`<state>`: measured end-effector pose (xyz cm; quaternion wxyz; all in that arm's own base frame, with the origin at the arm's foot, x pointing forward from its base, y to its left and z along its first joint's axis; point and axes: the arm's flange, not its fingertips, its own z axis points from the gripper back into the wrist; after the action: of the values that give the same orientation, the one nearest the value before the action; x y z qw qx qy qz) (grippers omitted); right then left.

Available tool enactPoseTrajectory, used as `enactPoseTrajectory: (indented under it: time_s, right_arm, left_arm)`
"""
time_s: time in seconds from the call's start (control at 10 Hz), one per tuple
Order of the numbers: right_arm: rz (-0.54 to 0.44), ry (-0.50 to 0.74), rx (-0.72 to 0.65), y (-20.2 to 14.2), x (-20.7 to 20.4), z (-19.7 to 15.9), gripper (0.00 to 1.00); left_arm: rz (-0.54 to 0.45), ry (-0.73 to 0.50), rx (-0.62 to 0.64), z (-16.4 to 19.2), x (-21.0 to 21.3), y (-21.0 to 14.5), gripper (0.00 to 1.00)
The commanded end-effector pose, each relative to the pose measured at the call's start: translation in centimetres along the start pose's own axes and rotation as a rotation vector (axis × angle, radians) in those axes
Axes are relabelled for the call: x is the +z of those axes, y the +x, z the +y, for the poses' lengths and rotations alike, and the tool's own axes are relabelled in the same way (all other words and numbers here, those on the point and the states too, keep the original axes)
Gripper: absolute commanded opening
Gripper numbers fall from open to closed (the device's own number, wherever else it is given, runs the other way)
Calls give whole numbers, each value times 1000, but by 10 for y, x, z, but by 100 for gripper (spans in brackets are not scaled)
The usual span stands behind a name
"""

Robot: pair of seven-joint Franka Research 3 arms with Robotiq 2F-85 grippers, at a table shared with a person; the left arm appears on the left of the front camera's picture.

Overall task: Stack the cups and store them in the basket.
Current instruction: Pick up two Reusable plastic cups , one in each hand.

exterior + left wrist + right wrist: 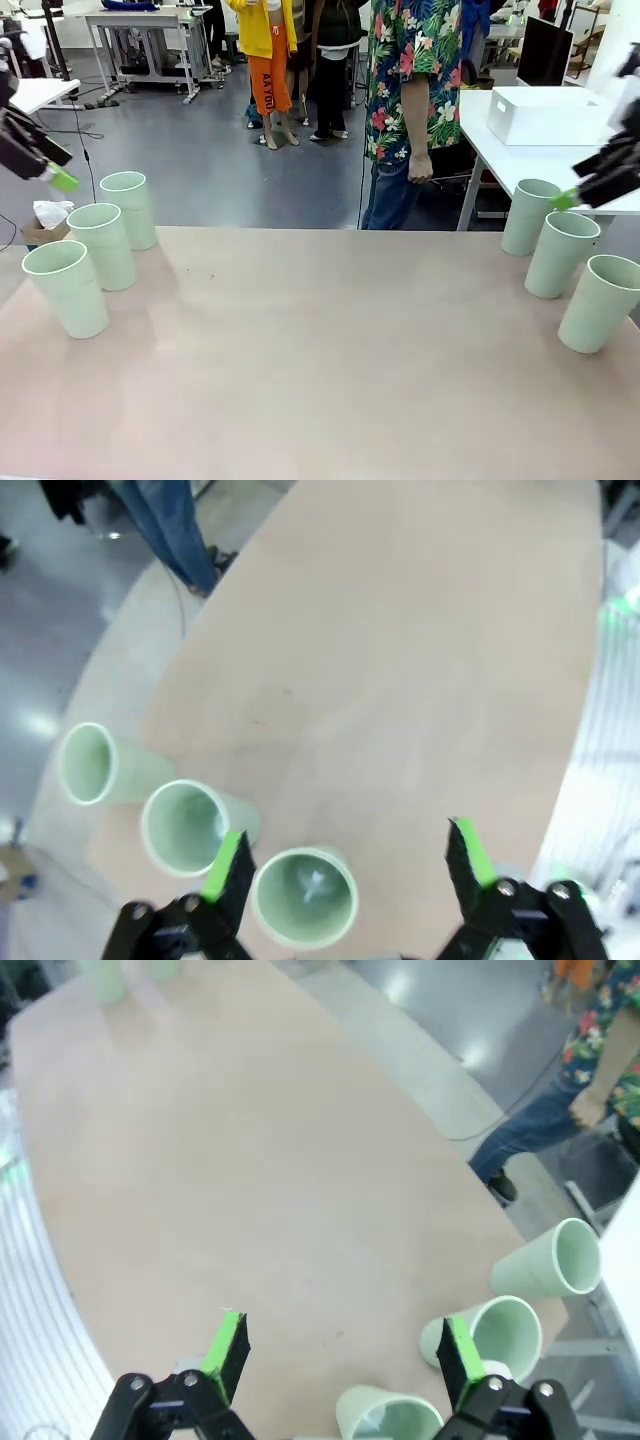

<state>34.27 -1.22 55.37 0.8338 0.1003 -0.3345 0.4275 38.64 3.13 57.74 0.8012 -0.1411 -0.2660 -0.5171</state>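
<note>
I count six cups standing upright on the worktop (320,360): a row of three cups (101,246) near its left edge and three more cups (560,255) near its right edge, the two rows well apart. The basket (548,115) sits on a separate white table (500,160) beyond the right-hand row. My left end effector (350,855) hangs above the left row, jaws spread wide and holding nothing. My right end effector (340,1345) hangs above the right row, likewise spread wide and empty. A person (410,100) stands at the far side, one hand (421,167) curled loosely.
</note>
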Motion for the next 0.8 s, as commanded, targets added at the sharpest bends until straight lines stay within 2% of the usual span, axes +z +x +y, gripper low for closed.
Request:
enactPoseTrajectory:
  time_s: [0.0, 0.2, 0.4, 0.7]
  right_arm:
    - [-51, 115, 55, -20, 22, -38, 100]
    - [-101, 174, 63, -46, 40, -64, 100]
    - [-154, 209, 32, -75, 56, -86, 100]
    - [-231, 228, -7, -108, 64, -100, 100]
  left_arm:
    - [-36, -49, -94, 34, 14, -20, 100]
    - [-71, -49, -149, 57, 31, -51, 100]
    - [-140, -55, -145, 78, 44, -84, 100]
    - [-252, -124, -110, 98, 30, -112, 100]
